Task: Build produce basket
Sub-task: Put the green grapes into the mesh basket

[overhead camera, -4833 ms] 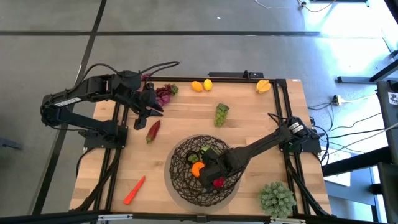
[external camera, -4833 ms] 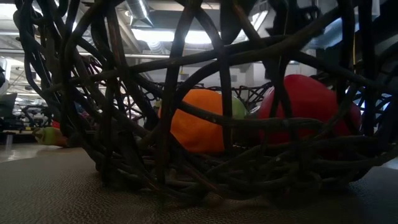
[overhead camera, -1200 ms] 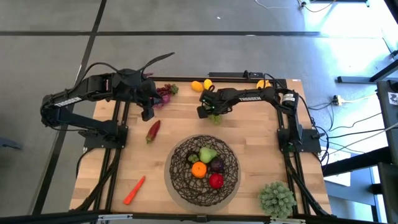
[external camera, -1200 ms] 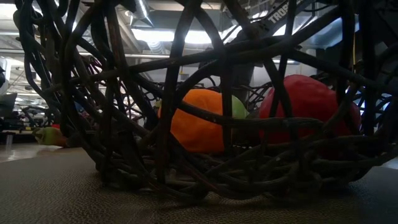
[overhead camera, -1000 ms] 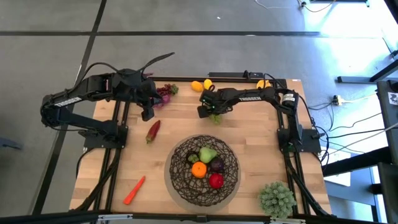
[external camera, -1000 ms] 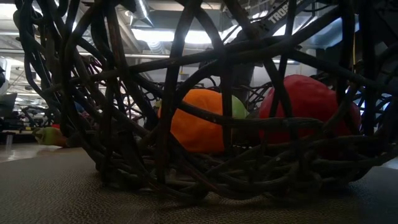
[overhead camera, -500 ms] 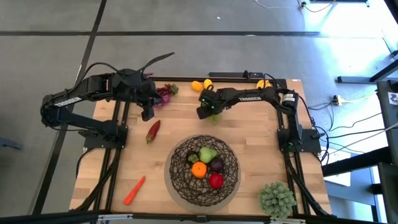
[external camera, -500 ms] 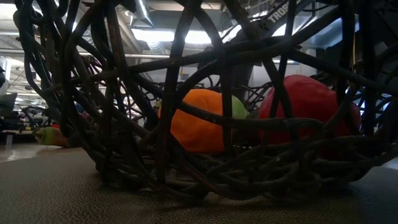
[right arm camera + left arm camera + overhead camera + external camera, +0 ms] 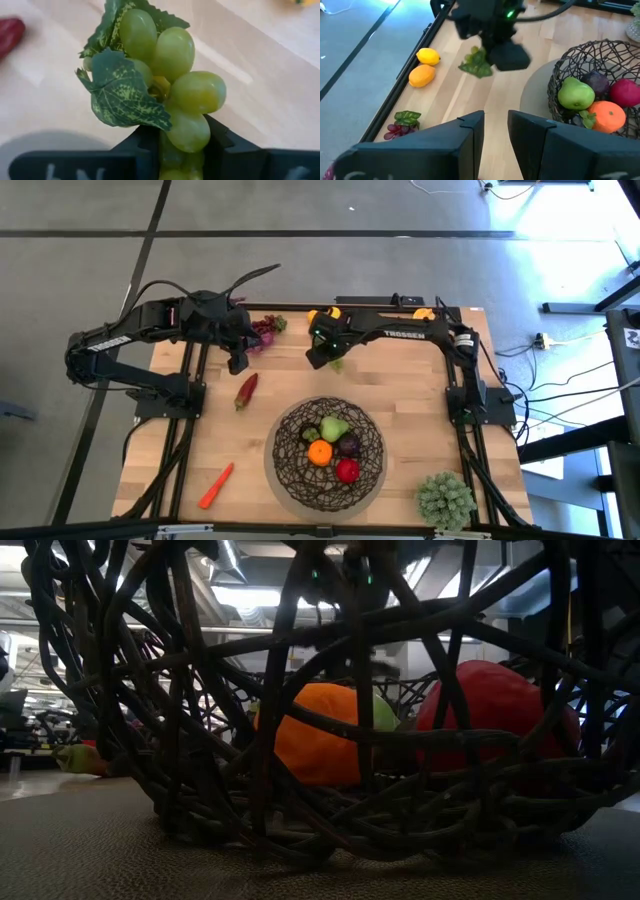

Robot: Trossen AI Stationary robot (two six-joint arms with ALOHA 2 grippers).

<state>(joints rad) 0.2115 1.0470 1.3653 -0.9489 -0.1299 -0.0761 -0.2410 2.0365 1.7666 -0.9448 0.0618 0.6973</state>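
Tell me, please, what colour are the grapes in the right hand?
Pale green grapes, clearest in the right wrist view.

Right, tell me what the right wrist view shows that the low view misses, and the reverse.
Only the right wrist view: the right gripper shut on the green grapes, above the table. Only the low view: the basket from close up, with an orange and a red apple inside. Shared: the red pepper.

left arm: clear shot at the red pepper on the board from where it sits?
Probably yes. The left gripper hangs empty just beyond the red pepper, which lies alone on bare wood. The right gripper is off to the side, shut on the green grapes, and the basket stands clear.
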